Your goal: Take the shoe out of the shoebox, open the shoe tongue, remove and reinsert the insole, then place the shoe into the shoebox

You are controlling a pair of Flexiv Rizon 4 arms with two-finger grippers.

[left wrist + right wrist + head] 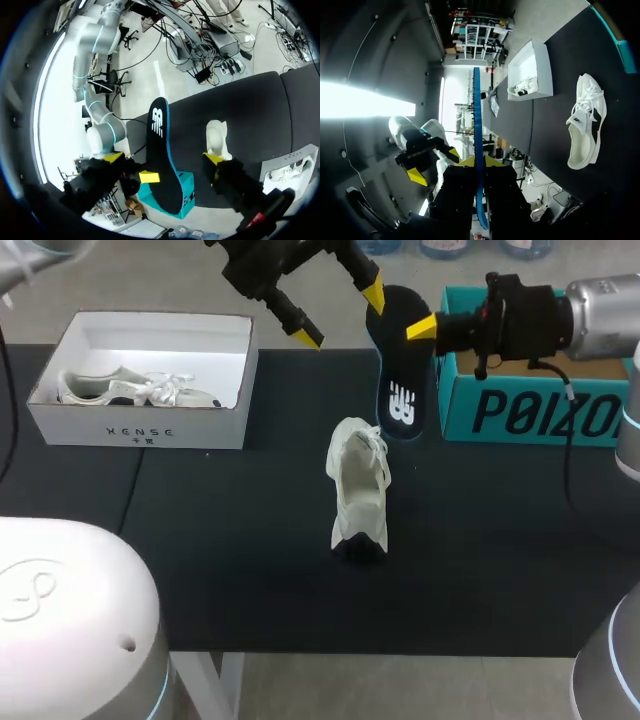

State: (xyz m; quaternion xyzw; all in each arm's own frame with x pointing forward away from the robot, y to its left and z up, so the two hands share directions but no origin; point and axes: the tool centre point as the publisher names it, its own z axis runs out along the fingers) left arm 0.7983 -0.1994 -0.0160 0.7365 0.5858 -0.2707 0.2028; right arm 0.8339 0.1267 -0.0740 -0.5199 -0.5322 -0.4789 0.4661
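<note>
The table has a matte black top; a thin seam crosses its left part.

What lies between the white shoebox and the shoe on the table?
Nothing: the head view shows only bare black table between the white shoebox and the shoe. The insole, in the right gripper, hangs beyond the shoe.

Matt black counter. At centre, a white shoe of woven cloth. My right hand, black plastic, pinches a smooth dark insole. Upper left, matt white cardboard shoebox.
</note>
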